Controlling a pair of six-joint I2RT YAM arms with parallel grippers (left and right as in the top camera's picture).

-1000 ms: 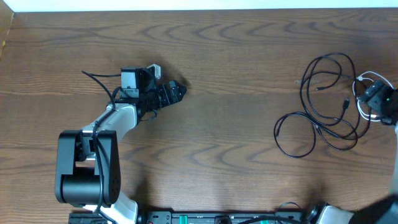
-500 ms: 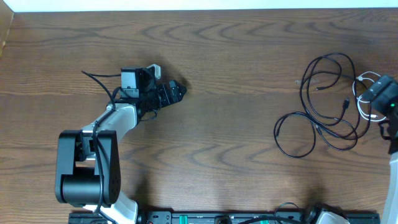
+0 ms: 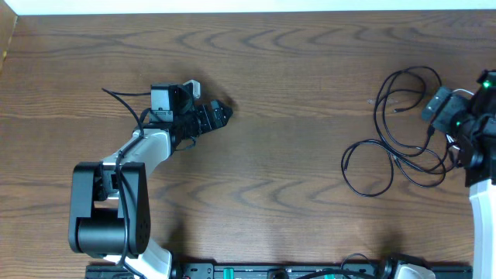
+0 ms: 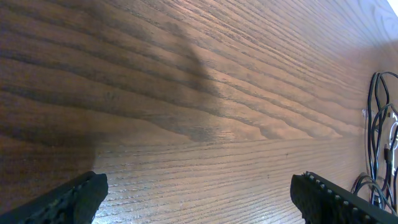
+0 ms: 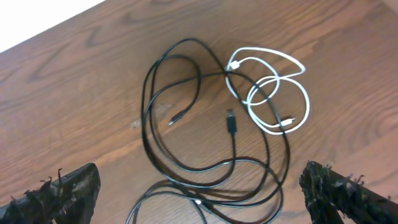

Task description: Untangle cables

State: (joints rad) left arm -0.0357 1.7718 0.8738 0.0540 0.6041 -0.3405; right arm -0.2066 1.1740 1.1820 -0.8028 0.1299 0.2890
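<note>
The cables [image 5: 231,121], black loops tangled with a white cord [image 5: 232,64], are laid at the right side of the table [image 3: 294,178]. The right gripper [image 5: 199,186] is poised above them, fingers released and empty. The left gripper [image 3: 218,114], likewise released, is parked well apart. An approach is judged in hand, and a descent onto one loose strand is called for.

On the bench [image 3: 294,62], the cables [image 5: 231,121] lie in one loose, overlapping heap near the right edge. The left end effector [image 3: 223,113] sits well apart from them, left of centre. The right end effector [image 3: 459,128] hangs above the heap's right side, with the cables spread below and ahead of it.
</note>
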